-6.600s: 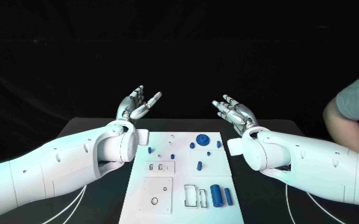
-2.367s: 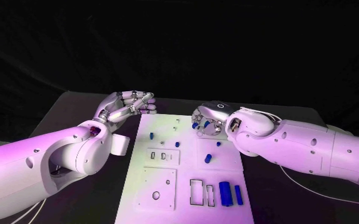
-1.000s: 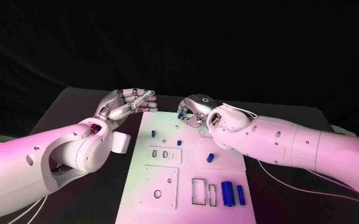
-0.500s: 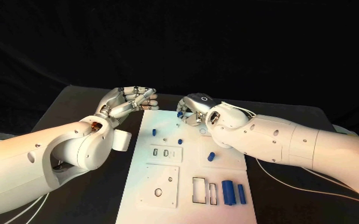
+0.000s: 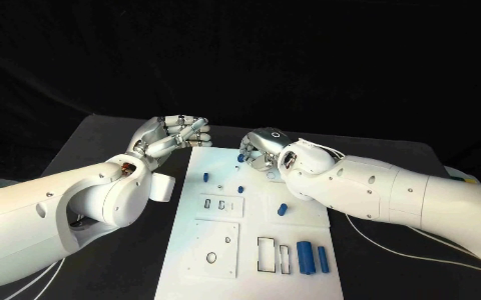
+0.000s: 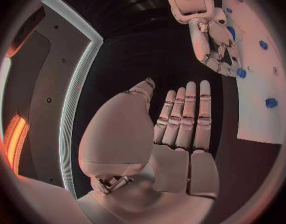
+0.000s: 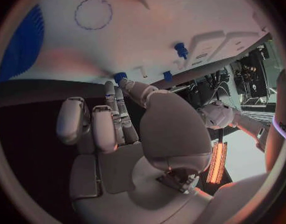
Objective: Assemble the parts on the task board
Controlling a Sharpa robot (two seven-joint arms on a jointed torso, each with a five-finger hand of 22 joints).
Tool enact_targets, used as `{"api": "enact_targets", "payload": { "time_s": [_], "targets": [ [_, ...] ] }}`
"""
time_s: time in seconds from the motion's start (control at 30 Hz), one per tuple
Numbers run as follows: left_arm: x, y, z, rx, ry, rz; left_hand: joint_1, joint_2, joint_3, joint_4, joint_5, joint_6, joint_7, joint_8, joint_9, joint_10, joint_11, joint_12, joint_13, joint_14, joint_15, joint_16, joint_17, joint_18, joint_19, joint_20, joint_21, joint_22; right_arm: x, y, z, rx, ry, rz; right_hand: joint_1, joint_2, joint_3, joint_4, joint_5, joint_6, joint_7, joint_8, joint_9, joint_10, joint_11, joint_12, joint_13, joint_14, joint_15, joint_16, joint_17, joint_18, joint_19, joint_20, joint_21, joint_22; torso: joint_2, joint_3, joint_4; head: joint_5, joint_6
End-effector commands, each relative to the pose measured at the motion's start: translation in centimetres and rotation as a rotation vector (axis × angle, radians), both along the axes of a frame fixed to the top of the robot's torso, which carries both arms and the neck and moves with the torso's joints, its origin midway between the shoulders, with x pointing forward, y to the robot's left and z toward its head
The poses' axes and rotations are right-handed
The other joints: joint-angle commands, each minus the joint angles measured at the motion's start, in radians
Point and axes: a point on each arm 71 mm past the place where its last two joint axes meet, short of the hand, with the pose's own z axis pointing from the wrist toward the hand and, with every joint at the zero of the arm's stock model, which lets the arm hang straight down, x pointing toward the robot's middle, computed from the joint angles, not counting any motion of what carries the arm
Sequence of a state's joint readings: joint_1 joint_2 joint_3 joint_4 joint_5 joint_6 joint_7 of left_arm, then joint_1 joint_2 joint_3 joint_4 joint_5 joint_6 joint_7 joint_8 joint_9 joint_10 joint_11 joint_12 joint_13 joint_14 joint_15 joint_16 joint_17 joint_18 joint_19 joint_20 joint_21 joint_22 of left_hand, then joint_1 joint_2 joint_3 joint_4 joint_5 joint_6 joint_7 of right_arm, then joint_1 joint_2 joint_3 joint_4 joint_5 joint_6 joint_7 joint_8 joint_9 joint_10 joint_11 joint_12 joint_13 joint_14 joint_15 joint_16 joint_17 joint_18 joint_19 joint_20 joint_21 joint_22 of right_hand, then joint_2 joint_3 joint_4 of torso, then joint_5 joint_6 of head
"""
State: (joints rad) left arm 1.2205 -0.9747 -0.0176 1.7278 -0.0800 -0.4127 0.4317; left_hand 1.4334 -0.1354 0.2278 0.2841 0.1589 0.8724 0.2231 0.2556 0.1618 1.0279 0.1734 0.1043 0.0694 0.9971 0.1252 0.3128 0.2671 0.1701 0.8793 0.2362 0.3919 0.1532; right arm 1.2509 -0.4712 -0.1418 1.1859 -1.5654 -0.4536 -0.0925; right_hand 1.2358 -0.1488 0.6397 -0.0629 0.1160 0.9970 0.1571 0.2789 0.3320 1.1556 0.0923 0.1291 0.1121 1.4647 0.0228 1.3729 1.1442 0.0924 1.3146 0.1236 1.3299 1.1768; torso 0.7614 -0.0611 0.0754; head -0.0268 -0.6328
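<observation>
Head view: the right hand [image 5: 258, 153] is largely in view in front of its own white wrist at the far end of the task board [image 5: 251, 230], and its grasp cannot be made out there. In the right wrist view a small blue part [image 7: 120, 77] is seen pinched at its fingertips. The left hand [image 5: 172, 135] is raised beside the board's far left corner, fingers extended together, nothing held.
</observation>
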Motion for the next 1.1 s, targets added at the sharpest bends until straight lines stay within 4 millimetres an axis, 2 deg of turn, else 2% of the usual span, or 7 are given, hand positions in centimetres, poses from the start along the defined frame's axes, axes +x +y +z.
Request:
{"api": "enact_targets", "payload": {
  "time_s": [0.03, 0.27, 0.37, 0.43, 0.53, 0.8, 1.1],
  "targets": [
    [0.0, -0.1, 0.1, -0.01, -0.003, -0.015, 0.008, 0.005, 0.001, 0.002, -0.001, -0.002, 0.009, -0.002, 0.0, -0.006, 0.004, -0.004, -0.001, -0.004, 0.004, 0.003, 0.002, 0.012, 0.005, 0.0, 0.004, 0.001, -0.2, 0.1, -0.2, -0.004, -0.004, 0.006, 0.0, 0.007, 0.004, 0.002, -0.005, 0.007, -0.002, 0.006, 0.001, 0.009, -0.001, 0.005, 0.001, 0.027, -0.01, 0.005, 0.0, -0.005, 0.009, -0.002, 0.007, 0.003, 0.0, 0.0001, 0.0011, -0.001, 0.002],
    [0.0, -0.1, 0.1, -0.01, -0.002, -0.012, 0.008, 0.005, 0.001, 0.002, -0.001, -0.002, 0.009, -0.002, 0.0, -0.006, 0.004, -0.004, -0.001, -0.004, 0.004, 0.003, 0.002, 0.012, 0.005, 0.0, 0.004, 0.001, -0.3, -0.1, 0.0, 0.021, -0.021, 0.0, -0.008, 0.002, 0.001, 0.004, -0.01, 0.002, -0.002, 0.006, 0.005, 0.008, -0.002, 0.004, 0.0, 0.026, -0.012, 0.003, -0.007, -0.005, 0.008, -0.005, 0.007, 0.004, 0.001, -0.0001, 0.0004, -0.002, 0.003],
    [0.1, 0.0, 0.1, -0.01, -0.002, -0.012, 0.008, 0.005, 0.001, 0.002, -0.001, -0.002, 0.009, -0.002, 0.0, -0.006, 0.004, -0.005, -0.001, -0.005, 0.005, 0.003, 0.002, 0.012, 0.005, 0.001, 0.004, 0.001, -0.2, -0.2, 0.1, 0.04, -0.026, 0.001, -0.04, -0.042, -0.025, 0.018, -0.029, -0.093, 0.036, -0.048, -0.011, -0.071, 0.03, -0.031, -0.018, 0.002, 0.013, -0.036, -0.079, 0.01, -0.051, 0.012, -0.053, -0.079, 0.001, -0.0006, -0.0009, -0.002, 0.005],
    [0.1, 0.0, 0.1, -0.01, -0.001, -0.011, 0.008, 0.005, 0.001, 0.002, -0.001, -0.002, 0.009, -0.002, 0.0, -0.006, 0.004, -0.005, -0.001, -0.005, 0.005, 0.003, 0.002, 0.012, 0.005, 0.001, 0.004, 0.001, -0.3, -0.3, 0.1, 0.048, -0.027, 0.001, -0.043, -0.056, -0.04, 0.019, -0.019, -0.134, 0.046, -0.073, -0.019, -0.106, 0.041, -0.042, -0.026, -0.012, 0.022, -0.058, -0.12, 0.02, -0.085, 0.02, -0.087, -0.127, 0.0, -0.0009, -0.0007, -0.004, 0.006],
    [0.1, 0.1, 0.1, -0.009, 0.0, -0.011, 0.008, 0.005, 0.001, 0.002, -0.001, -0.002, 0.009, -0.002, 0.0, -0.006, 0.004, -0.005, -0.001, -0.005, 0.005, 0.003, 0.002, 0.012, 0.005, 0.001, 0.004, 0.001, -0.4, -0.9, 0.2, 0.061, -0.023, -0.004, -0.04, -0.066, -0.071, 0.021, 0.002, -0.18, 0.042, -0.101, -0.025, -0.142, 0.042, -0.041, -0.034, -0.026, 0.025, -0.077, -0.156, 0.03, -0.113, 0.027, -0.122, -0.167, -0.002, -0.0007, -0.0018, -0.005, 0.009],
    [0.2, 0.4, 0.0, -0.008, 0.003, -0.005, 0.008, 0.004, 0.0, 0.002, -0.001, -0.004, 0.01, -0.003, -0.001, -0.007, 0.005, -0.006, -0.001, -0.006, 0.005, 0.002, 0.003, 0.012, 0.004, 0.001, 0.004, 0.0, -1.1, -4.2, 1.3, 0.101, 0.032, -0.048, -0.032, -0.061, -0.094, 0.026, 0.021, -0.158, 0.052, -0.095, -0.018, -0.132, 0.046, -0.014, -0.032, -0.015, 0.027, -0.064, -0.142, 0.025, -0.09, 0.03, -0.109, -0.142, -0.006, 0.0008, -0.005, -0.011, 0.016],
    [0.4, 1.0, -0.1, -0.007, 0.007, 0.005, 0.009, 0.004, 0.0, 0.002, -0.001, -0.004, 0.009, -0.003, -0.001, -0.007, 0.005, -0.007, -0.001, -0.006, 0.005, 0.002, 0.003, 0.012, 0.004, 0.001, 0.004, 0.0, -2.5, -9.7, 2.5, 0.123, 0.172, -0.122, -0.052, -0.085, -0.165, 0.052, 0.07, -0.148, 0.049, -0.102, -0.012, -0.056, 0.036, 0.056, -0.011, 0.017, 0.021, 0.001, -0.045, 0.0, -0.003, 0.025, -0.027, -0.019, -0.015, 0.0057, -0.0226, -0.01, 0.016]
  ]
}}
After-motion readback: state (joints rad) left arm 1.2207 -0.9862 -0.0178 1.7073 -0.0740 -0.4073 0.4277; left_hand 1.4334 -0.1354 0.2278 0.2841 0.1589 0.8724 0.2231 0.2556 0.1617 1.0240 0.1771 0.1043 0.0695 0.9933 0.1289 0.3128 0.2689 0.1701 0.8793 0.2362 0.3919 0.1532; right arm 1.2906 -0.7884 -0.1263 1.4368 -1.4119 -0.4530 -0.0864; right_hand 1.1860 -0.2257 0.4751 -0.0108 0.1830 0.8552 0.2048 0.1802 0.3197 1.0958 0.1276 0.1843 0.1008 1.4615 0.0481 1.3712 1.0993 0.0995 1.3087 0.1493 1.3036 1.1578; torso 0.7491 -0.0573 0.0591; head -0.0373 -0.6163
